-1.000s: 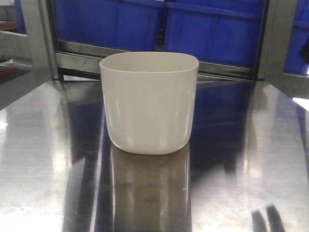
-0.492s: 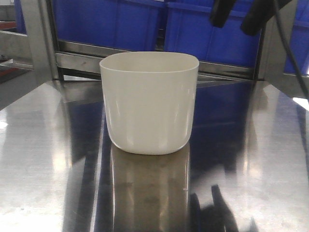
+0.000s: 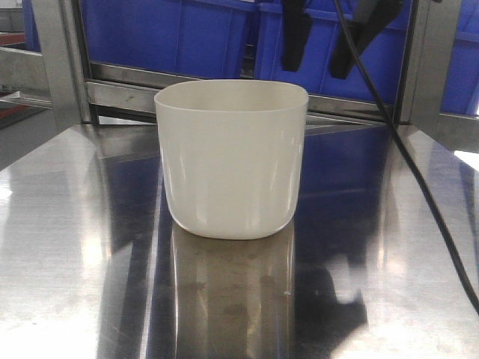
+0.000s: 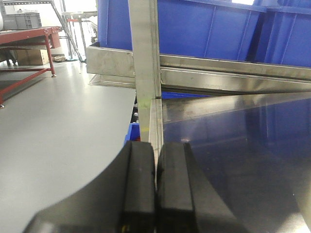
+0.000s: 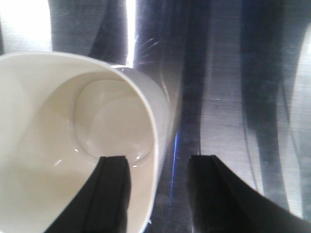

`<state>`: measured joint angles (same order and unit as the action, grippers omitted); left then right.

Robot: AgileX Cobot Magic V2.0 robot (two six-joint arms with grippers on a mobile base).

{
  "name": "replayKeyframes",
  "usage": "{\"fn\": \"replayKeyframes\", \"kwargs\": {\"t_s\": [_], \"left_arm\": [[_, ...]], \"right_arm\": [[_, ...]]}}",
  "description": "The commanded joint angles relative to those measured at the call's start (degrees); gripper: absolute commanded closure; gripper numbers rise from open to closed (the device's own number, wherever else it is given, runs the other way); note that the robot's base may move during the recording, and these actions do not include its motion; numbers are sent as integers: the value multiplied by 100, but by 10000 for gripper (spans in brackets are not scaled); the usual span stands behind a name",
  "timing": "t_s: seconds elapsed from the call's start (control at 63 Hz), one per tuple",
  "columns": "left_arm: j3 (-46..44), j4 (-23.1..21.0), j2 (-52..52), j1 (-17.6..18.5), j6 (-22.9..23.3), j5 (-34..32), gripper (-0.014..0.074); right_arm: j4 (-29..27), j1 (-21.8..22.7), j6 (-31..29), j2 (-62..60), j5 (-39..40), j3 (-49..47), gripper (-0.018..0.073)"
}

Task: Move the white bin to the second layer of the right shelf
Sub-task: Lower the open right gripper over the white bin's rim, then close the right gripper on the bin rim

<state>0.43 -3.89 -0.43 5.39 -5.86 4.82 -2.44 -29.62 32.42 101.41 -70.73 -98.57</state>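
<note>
Plainly, the white bin (image 3: 230, 161) stands upright and empty on the shiny steel table (image 3: 67, 247), in front of the blue crates (image 3: 187, 37), and nothing has hold of it. The right gripper (image 3: 323, 45) hangs over the bin's right-hand wall with its jaws spread wide, one finger above the hollow and the other outside the rim, gripping nothing. That wall is smooth, glossy and tapered, so a pinch on one side alone could slide off, or let the tub swing and tilt once lifted. A descent slightly off line would land a fingertip on the rim and shove or tip the tub across the slick table. The black cable (image 3: 408, 164) trailing from that arm hangs near the tub and could catch on the steel post (image 3: 428, 67) during the carry. The left gripper (image 4: 155, 189), pressed together and empty at the table's left edge, offers no support. The roller shelf level is out of view.
</note>
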Motion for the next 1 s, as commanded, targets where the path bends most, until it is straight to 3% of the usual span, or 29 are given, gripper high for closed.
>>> {"fn": "replayKeyframes", "kwargs": {"t_s": [0.0,0.365,0.985], "left_arm": [[211,-35,-75,48,15,-482,512],[211,-35,-75,48,15,-482,512],[211,-35,-75,48,15,-482,512]], "right_arm": [[90,6,56,-162,12,-204,164],[103,0,458,282,-161,-167,164],[338,-165,528,357,-237,-167,164]]}}
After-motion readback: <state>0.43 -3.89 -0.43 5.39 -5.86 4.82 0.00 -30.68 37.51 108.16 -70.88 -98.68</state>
